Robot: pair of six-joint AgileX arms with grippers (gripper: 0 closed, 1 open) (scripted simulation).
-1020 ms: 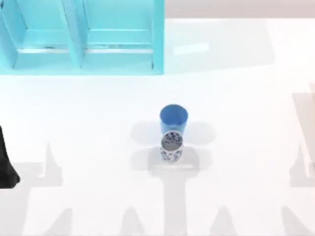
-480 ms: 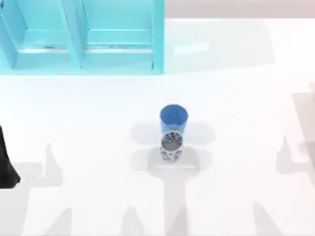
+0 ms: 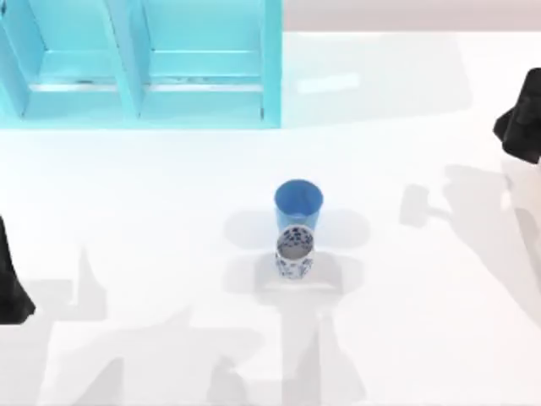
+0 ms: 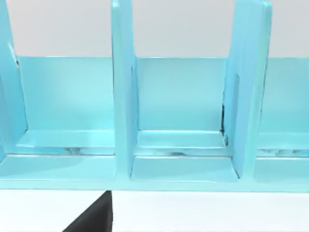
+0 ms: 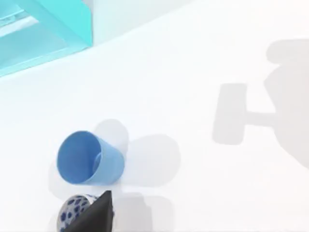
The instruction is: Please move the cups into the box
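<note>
Top view: 2 cups stand upright mid-counter (image 3: 406, 321), blue cup (image 3: 297, 203) touching the floral cup (image 3: 294, 252) in front; box (image 3: 139, 63) far left; right arm (image 3: 522, 118) at right edge, left arm (image 3: 10, 279) at left edge; fingers' state unclear

The left arm (image 3: 10, 279) is at the left edge of the tabletop (image 3: 406, 338), on the near side of it, and shows as a dark shape. The right arm (image 3: 522, 118) is at the right edge of the tabletop, toward its far side, also a dark shape. From both wrist views a dark finger tip (image 5: 94, 215) shows at the frame edge.
</note>
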